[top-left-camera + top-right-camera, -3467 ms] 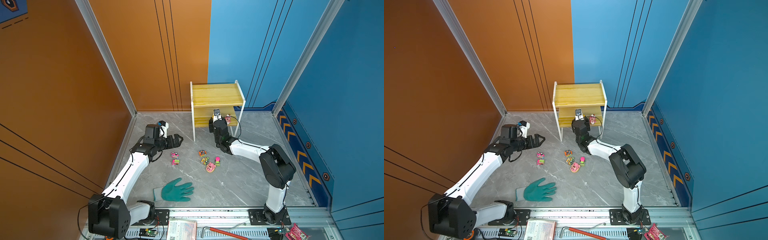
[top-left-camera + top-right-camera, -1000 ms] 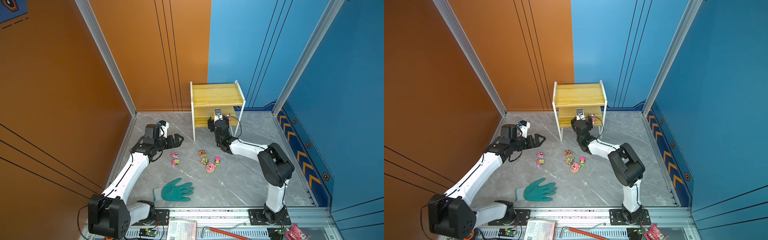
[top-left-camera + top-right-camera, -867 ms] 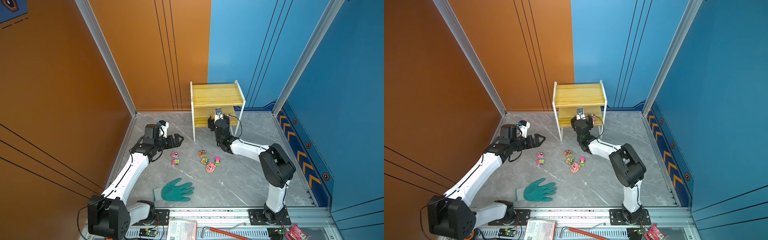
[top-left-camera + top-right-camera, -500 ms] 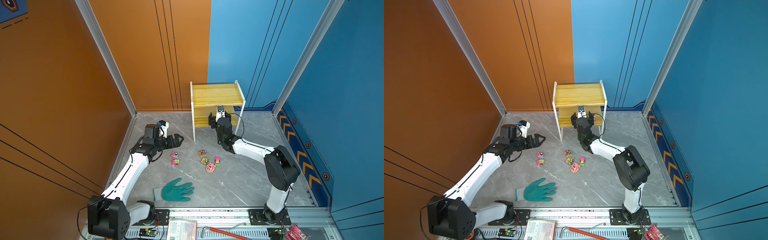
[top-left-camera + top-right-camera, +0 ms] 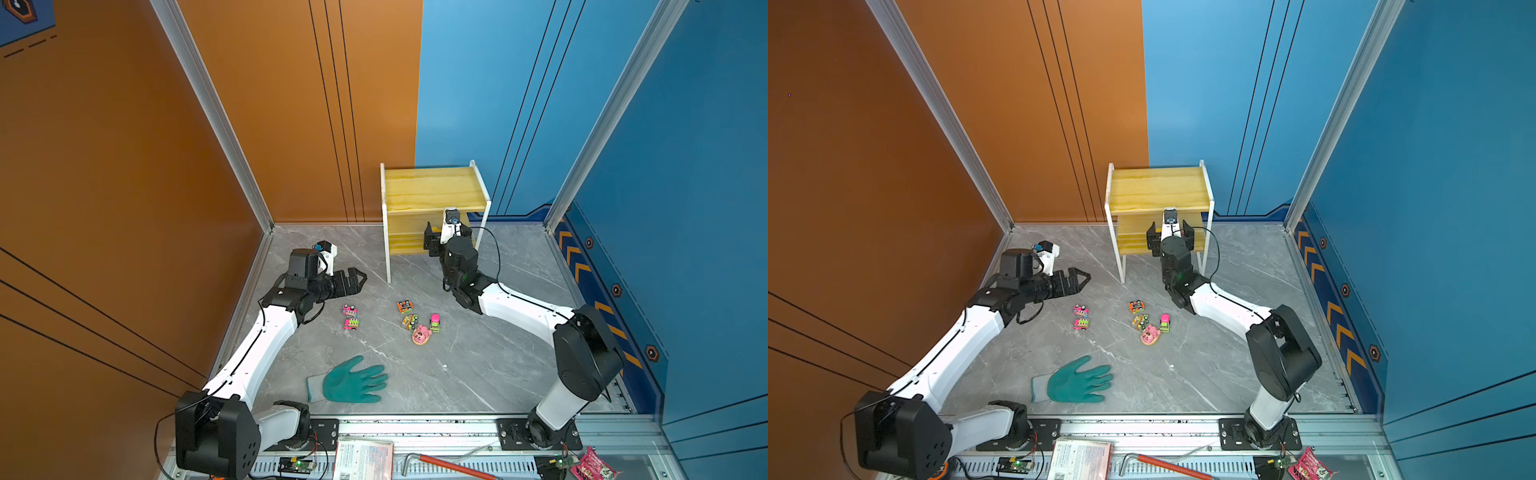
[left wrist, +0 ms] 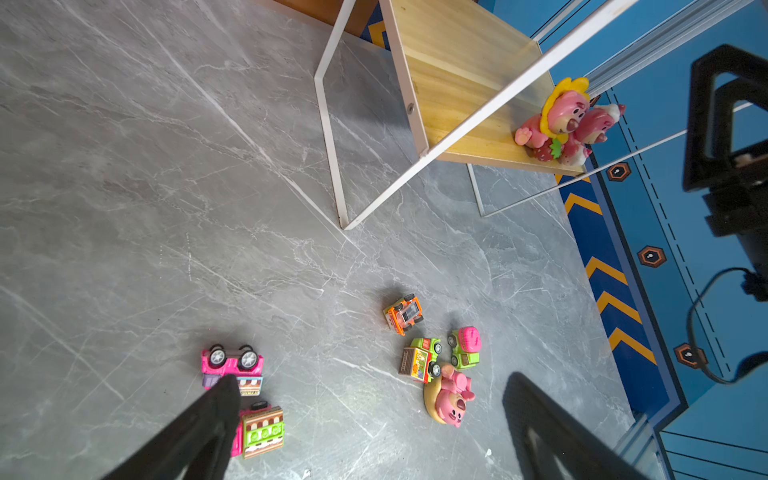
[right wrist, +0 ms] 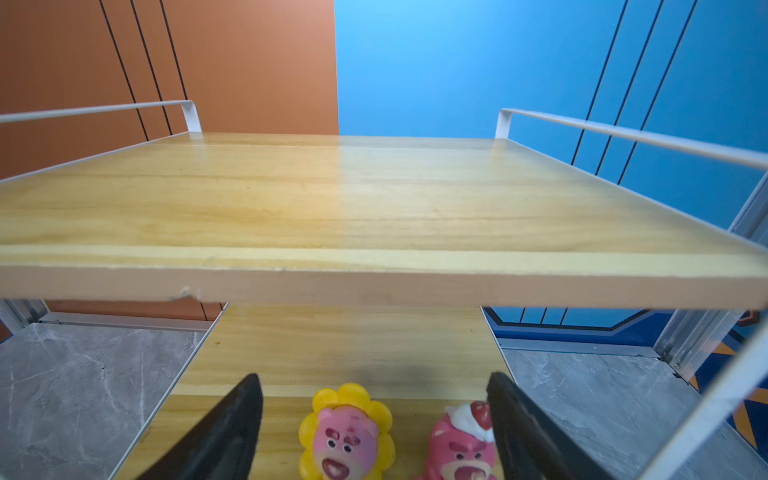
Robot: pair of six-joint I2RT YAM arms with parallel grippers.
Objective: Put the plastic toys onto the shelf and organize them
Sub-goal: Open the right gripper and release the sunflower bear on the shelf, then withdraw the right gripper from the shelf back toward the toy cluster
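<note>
Lifted since the earlier frames: right gripper (image 5: 1170, 237), down at the lower board of the shelf (image 5: 432, 191) before, now level with the top board's front edge. Fingers wide apart, gripping nothing. Just below them, near the front edge of the lower board (image 7: 353, 340): sunflower bear (image 7: 347, 432) and cream-topped bear (image 7: 461, 449), side by side. Both cut off at the chin in the right wrist view, both hidden behind the wrist in both top views.

Unmoved off the shelf's front left corner: left gripper (image 5: 358, 277), fingers fully spread, empty.

On the floor in front of the shelf: third bear (image 5: 421, 334) just beside green-and-orange car (image 6: 419, 357), with orange car (image 6: 404, 313) and green-and-pink car (image 6: 465, 347) near. Further left: overturned pink car (image 6: 232, 365) and pink-and-green car (image 6: 262, 428), each partly covered by a finger (image 6: 208, 415) in the left wrist view. Well in front of the shelf: teal glove (image 5: 353, 380).
</note>
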